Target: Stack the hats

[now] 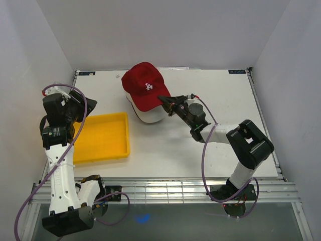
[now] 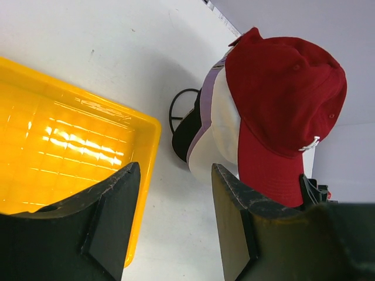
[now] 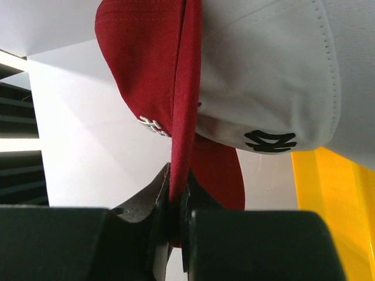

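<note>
At nine o'clock on the table [image 1: 225,100] I see one glossy yellow plastic tray [image 1: 103,138]; my left jaws hang parted above its edge. Toward twelve sits one stack of fabric caps, four by my count: black [image 2: 184,134], lavender [image 2: 206,99], white [image 2: 225,111], dark red cap [image 1: 144,85] on top. My right jaws pinch its curved brim at the stack's four o'clock.
</note>
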Controlling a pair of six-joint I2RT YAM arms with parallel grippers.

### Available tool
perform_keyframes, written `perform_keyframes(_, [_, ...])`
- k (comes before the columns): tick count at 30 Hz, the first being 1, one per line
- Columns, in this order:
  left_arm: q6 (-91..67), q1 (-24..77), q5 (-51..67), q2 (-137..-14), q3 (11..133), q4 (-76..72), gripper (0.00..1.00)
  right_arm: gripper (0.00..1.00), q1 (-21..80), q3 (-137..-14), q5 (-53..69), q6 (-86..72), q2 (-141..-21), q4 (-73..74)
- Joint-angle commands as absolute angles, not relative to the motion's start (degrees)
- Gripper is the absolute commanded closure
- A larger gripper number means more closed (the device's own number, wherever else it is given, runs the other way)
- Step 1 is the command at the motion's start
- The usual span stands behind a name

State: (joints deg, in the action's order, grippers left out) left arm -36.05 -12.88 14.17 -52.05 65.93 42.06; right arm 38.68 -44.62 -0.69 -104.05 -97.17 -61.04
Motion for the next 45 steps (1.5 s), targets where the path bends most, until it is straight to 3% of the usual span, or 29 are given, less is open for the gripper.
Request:
perform_keyframes(1, [-35.2, -12.6, 13.4, -51.6, 65.0, 42.4, 0.37, 0.92, 38.2, -43.2, 1.4, -104.5, -98.2, -63.8])
perform_keyframes(17, [-35.5, -12.6, 14.5, -52.6, 63.7, 40.1, 0.36, 0.92, 36.7, -39.6, 7.5, -99.5, -101.9, -57.0])
perform_keyframes(28, [-37.1, -9.4, 18.4, -59.5, 64.7, 30.4, 0.31, 0.92, 31.2, -42.4, 20.5, -92.6, -106.0, -51.5])
perform_keyframes(38, [-38.5, 0.0, 10.5, -65.1, 63.4, 18.6, 0.29, 0.92, 27.0, -47.1, 29.3, -85.6, -109.2, -44.2])
perform_keyframes(45, [-40.7, 9.5, -3.1, -72.7, 63.6, 10.6, 0.29, 0.92, 25.2, -50.3, 32.4, -81.3, -109.6, -39.5])
